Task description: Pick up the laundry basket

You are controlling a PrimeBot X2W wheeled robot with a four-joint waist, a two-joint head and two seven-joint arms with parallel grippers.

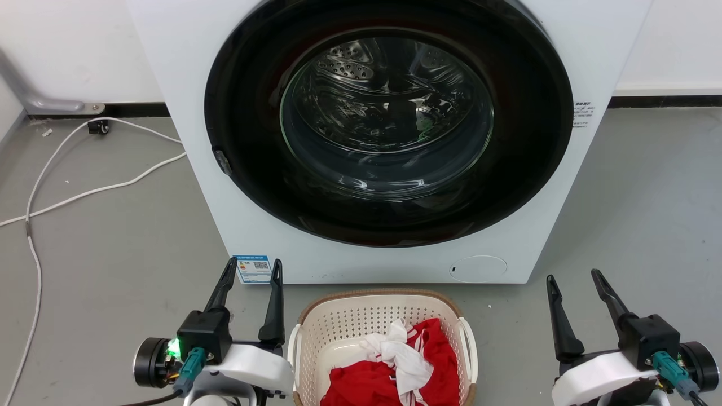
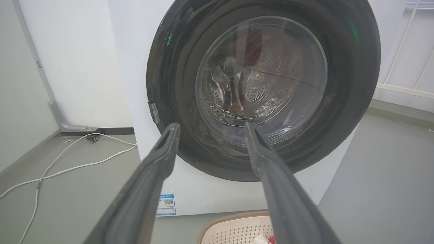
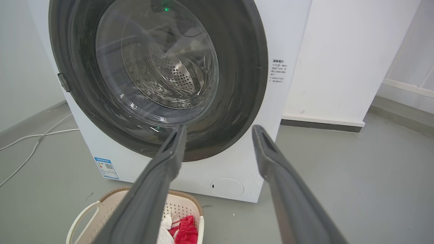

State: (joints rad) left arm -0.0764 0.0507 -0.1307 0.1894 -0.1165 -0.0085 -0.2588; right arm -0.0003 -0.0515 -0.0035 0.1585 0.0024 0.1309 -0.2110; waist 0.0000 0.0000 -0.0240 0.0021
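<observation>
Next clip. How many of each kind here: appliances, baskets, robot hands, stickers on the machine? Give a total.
Washing machine: 1
Laundry basket: 1
Robot hands: 2, left hand and right hand, both open
Stickers on the machine: 2, blue label and text sticker
Total: 6

— What sort of place am I driving in?
— A laundry corner, I'd say. I see a front-loading washing machine [image 1: 389,124] against a bare white wall [image 1: 73,51], with a laundry basket [image 1: 338,324] of clothes [image 1: 361,383] before it.
— A home?
— I can't tell. The grey floor [image 1: 124,254] is plain, a loose white cable [image 1: 84,194] trails across it, and an energy label [image 1: 253,269] is on the machine.
</observation>
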